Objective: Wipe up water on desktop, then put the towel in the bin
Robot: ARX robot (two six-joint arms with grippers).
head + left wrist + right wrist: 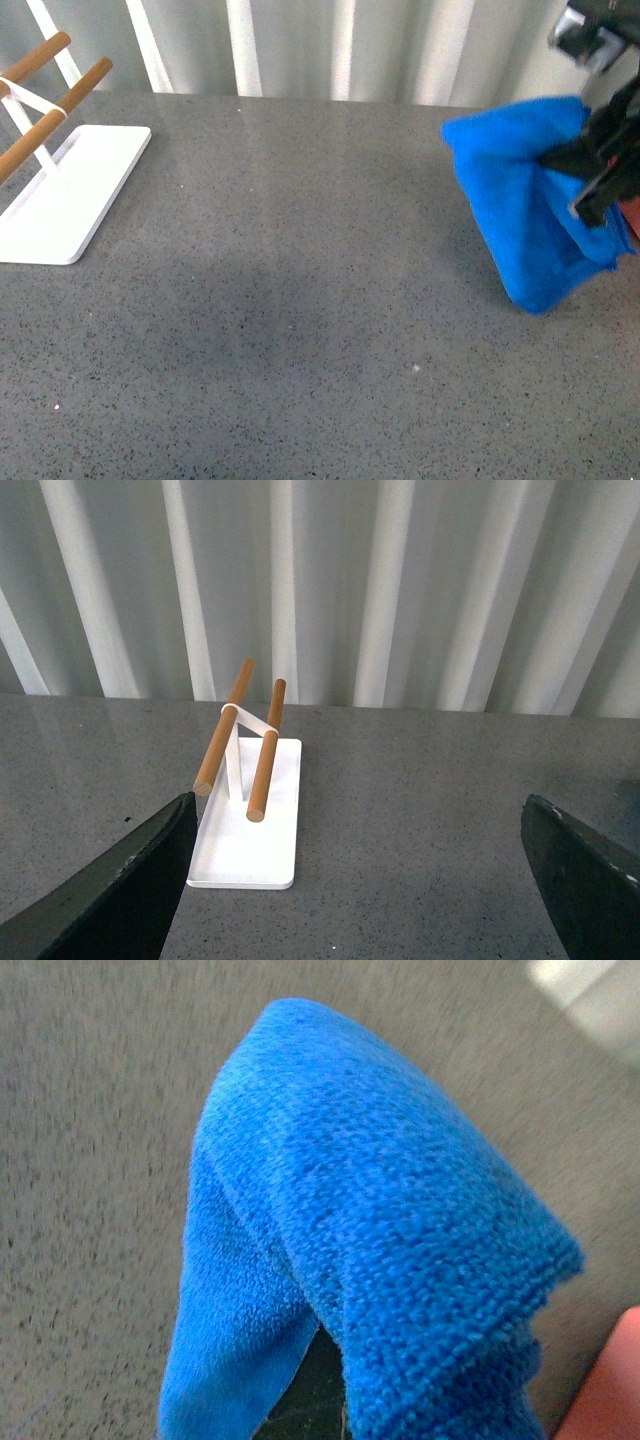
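One towel (510,210) hangs pinched in my right end effector (565,185) at the surface's (300,300) right edge, beside the bin (630,215); my left end effector (355,880) is spread.

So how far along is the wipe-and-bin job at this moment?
Wiping looks done: no puddle shows on the desktop, only a faint dull patch. In hand: the right gripper holds the bunched towel close to the bin. Left: dropping it in. The left gripper is open and empty.
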